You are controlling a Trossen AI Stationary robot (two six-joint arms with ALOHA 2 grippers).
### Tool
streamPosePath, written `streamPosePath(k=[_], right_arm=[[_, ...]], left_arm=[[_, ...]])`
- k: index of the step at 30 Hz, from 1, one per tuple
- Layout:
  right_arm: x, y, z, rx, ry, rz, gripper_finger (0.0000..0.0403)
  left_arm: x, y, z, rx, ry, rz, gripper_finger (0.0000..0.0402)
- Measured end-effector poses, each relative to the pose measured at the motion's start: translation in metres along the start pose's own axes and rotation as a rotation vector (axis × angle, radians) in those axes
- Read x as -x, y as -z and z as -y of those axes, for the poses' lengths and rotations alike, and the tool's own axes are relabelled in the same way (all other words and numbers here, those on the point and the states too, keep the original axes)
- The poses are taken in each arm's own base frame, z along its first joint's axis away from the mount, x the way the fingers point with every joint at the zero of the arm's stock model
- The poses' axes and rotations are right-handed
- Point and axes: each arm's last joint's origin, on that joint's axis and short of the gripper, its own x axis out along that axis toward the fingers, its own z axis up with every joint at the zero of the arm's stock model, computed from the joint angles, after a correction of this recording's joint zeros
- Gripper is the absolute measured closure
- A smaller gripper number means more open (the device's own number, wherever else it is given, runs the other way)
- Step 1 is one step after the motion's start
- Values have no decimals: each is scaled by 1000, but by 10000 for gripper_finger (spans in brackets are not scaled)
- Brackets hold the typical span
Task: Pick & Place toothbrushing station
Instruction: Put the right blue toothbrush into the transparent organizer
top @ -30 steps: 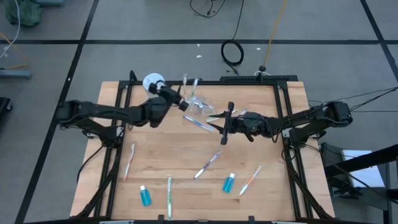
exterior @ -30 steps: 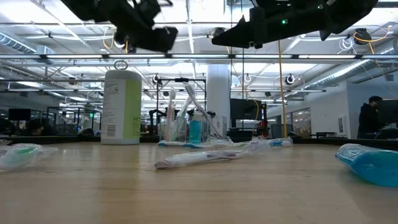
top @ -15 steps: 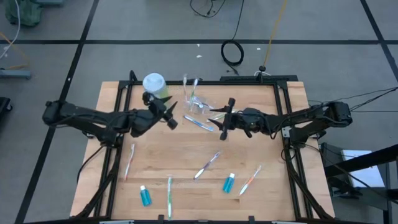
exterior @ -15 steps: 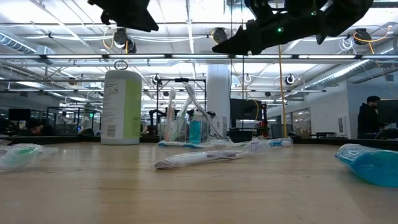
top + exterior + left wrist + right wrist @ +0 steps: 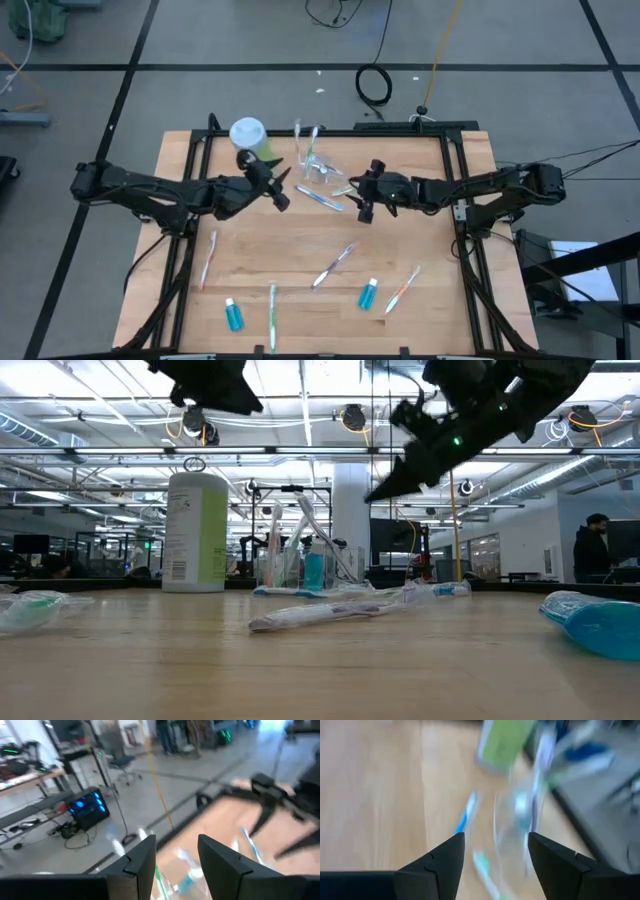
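A small clear cup [image 5: 321, 170] stands at the table's far middle with toothbrushes [image 5: 305, 143] upright in it; the low view [image 5: 290, 555] shows a blue tube [image 5: 314, 572] in it too. My left gripper [image 5: 280, 187] is open and empty, raised just left of the cup. My right gripper [image 5: 364, 192] is open and empty, just right of the cup, tipped down toward it; its wrist view shows the blurred cup [image 5: 512, 820] ahead of the fingers. Loose toothbrushes [image 5: 333, 265] and blue tubes [image 5: 368, 294] lie flat on the near half.
A white and green bottle [image 5: 247, 133] stands left of the cup at the far edge. A blue toothbrush [image 5: 320, 198] lies between the grippers. More brushes lie at the near left [image 5: 210, 258], near middle [image 5: 272, 315] and near right [image 5: 403, 288]. A second tube [image 5: 233, 314] lies at the near left.
My left gripper has moved toward the table's near side and stayed about as high. My right gripper has shifted a little toward the cup and tipped its fingers downward. The cup and the loose things have stayed in place.
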Motion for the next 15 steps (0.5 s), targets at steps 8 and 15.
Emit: streamPosePath(k=[8, 15], right_arm=[[-1, 24, 11, -140, 30, -228, 192], [0, 28, 7, -160, -12, -268, 205]], left_arm=[[-12, 9, 9, -28, 105, -43, 249], [-12, 9, 9, 3, 105, -43, 249]])
